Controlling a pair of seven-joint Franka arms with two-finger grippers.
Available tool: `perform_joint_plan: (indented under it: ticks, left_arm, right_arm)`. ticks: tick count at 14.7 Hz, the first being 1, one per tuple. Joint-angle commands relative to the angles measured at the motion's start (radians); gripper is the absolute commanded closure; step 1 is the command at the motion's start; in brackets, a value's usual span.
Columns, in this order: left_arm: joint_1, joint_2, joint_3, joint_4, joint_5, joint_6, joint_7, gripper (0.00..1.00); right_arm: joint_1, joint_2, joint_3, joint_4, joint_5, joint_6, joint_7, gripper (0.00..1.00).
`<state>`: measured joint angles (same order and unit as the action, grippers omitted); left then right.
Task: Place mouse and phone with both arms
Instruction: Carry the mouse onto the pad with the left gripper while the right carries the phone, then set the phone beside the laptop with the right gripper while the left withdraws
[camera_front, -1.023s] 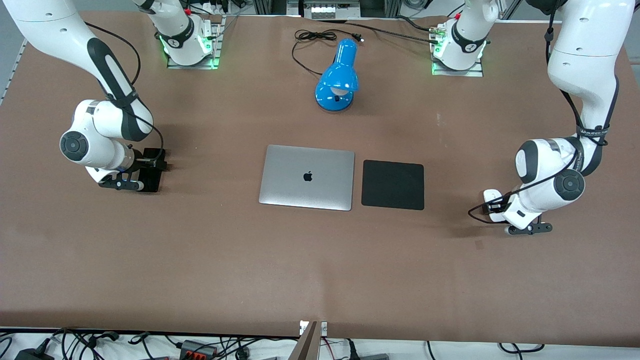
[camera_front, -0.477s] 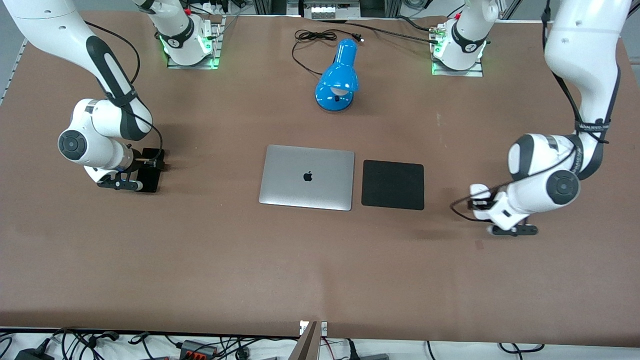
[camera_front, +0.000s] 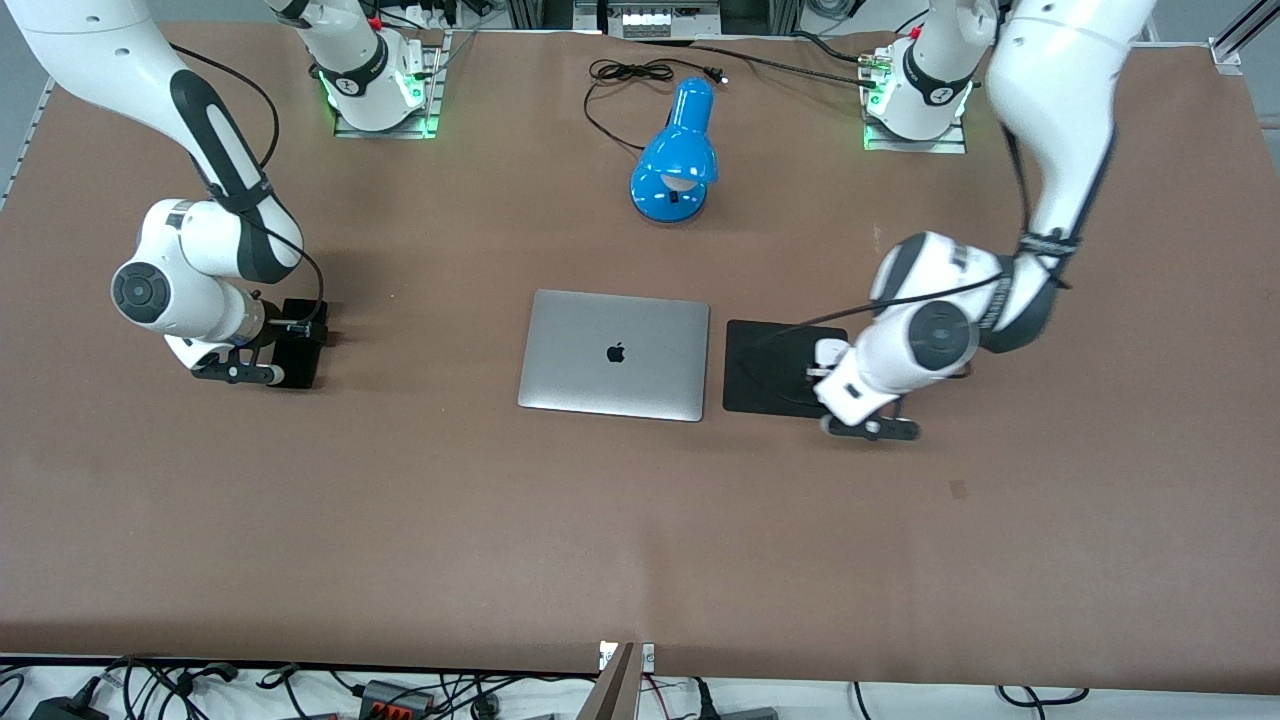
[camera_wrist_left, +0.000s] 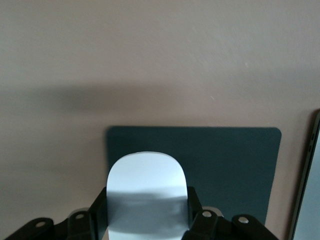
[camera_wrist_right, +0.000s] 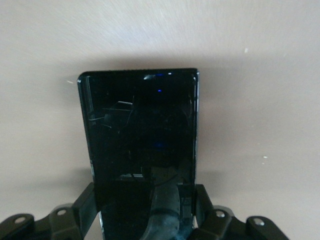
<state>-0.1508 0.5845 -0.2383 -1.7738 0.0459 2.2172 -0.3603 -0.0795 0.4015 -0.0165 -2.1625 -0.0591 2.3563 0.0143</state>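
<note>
My left gripper (camera_front: 824, 364) is shut on the white mouse (camera_front: 829, 351) and holds it over the edge of the black mouse pad (camera_front: 770, 352) that lies toward the left arm's end. In the left wrist view the mouse (camera_wrist_left: 146, 185) sits between the fingers (camera_wrist_left: 194, 207) of my left gripper (camera_wrist_left: 146, 217), with the pad (camera_wrist_left: 230, 160) below it. My right gripper (camera_front: 287, 336) is shut on the black phone (camera_front: 304, 344), low over the table toward the right arm's end. The right wrist view shows the phone (camera_wrist_right: 140, 130) clamped in that gripper (camera_wrist_right: 145, 212).
A closed silver laptop (camera_front: 613, 353) lies mid-table beside the mouse pad; its edge shows in the left wrist view (camera_wrist_left: 306, 200). A blue desk lamp (camera_front: 678, 160) with a black cord stands farther from the camera than the laptop. The table is brown.
My left arm has swung from the left arm's end of the table to over the mouse pad, carrying the mouse. My right gripper has barely moved.
</note>
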Motion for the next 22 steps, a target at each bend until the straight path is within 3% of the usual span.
perform_joint_plan:
  ticks: [1,4,6,7,8,9,12,16,22]
  left_arm:
    - [-0.028,0.037,0.010,-0.071,0.011,0.158,-0.092,0.65]
    - [-0.059,0.034,0.011,-0.099,0.011,0.199,-0.137,0.65]
    - [-0.058,0.037,0.011,-0.102,0.015,0.199,-0.137,0.62]
    - [-0.058,0.037,0.011,-0.105,0.015,0.199,-0.135,0.38]
    - [-0.058,0.034,0.013,-0.104,0.015,0.199,-0.135,0.07]
    - [-0.058,0.029,0.011,-0.104,0.015,0.197,-0.135,0.02]
    - [-0.064,-0.024,0.011,-0.098,0.015,0.182,-0.134,0.00]
    - [-0.032,-0.159,0.017,-0.053,0.015,0.064,-0.129,0.00]
    - [0.138,-0.195,0.017,0.155,0.017,-0.215,0.104,0.00]
  right_arm:
    - [0.006,-0.070,0.062,0.073,-0.002,-0.156,0.024,0.67]
    - [0.007,-0.069,0.170,0.168,0.025,-0.268,0.102,0.71]
    - [0.007,-0.056,0.242,0.170,0.027,-0.267,0.163,0.71]
    - [0.014,-0.043,0.275,0.170,0.030,-0.258,0.180,0.71]
    - [0.021,-0.024,0.292,0.170,0.050,-0.249,0.196,0.71]
    - [0.035,-0.006,0.300,0.170,0.082,-0.229,0.205,0.71]
    - [0.095,0.037,0.299,0.168,0.113,-0.154,0.286,0.71]
    - [0.155,0.091,0.299,0.165,0.113,-0.117,0.397,0.70]
    - [0.198,0.160,0.294,0.151,0.107,-0.019,0.454,0.70]
